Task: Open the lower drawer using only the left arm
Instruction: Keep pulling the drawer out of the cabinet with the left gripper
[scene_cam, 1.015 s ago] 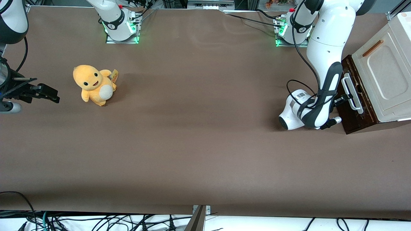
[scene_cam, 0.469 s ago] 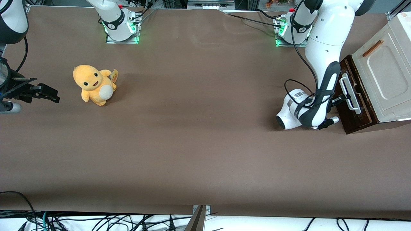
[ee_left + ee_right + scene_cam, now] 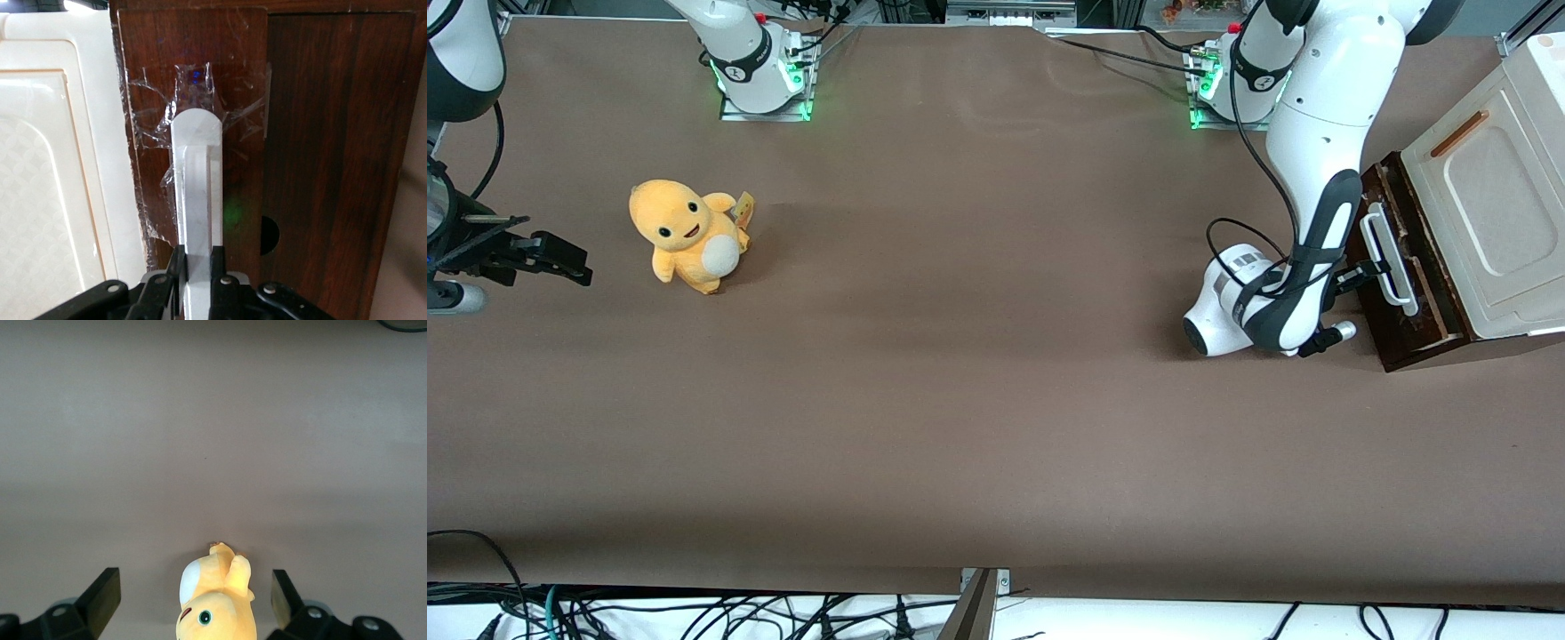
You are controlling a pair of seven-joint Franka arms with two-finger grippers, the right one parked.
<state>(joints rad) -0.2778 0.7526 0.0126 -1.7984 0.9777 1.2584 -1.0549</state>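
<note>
The brown table is carrying all items. Taking the table centre as the dial and the front camera's edge as 6 o'clock, the yellow plush toy is sitting at about 10 o'clock, toward the parked arm's end.

At about 3 o'clock, toward the working arm's end, the left arm is reaching down to the wooden cabinet. Its gripper is positioned directly in front of the lower drawer, and the fingers are clamping narrowly on the white loop handle, one pad on each side of the bar. The drawer is standing slightly out of the cabinet; a narrow strip of its interior is showing between the dark front and the cabinet body.

Clear tape is fixing the handle end to the dark front. The cream panel with its reddish-brown handle is sitting above the drawer.
</note>
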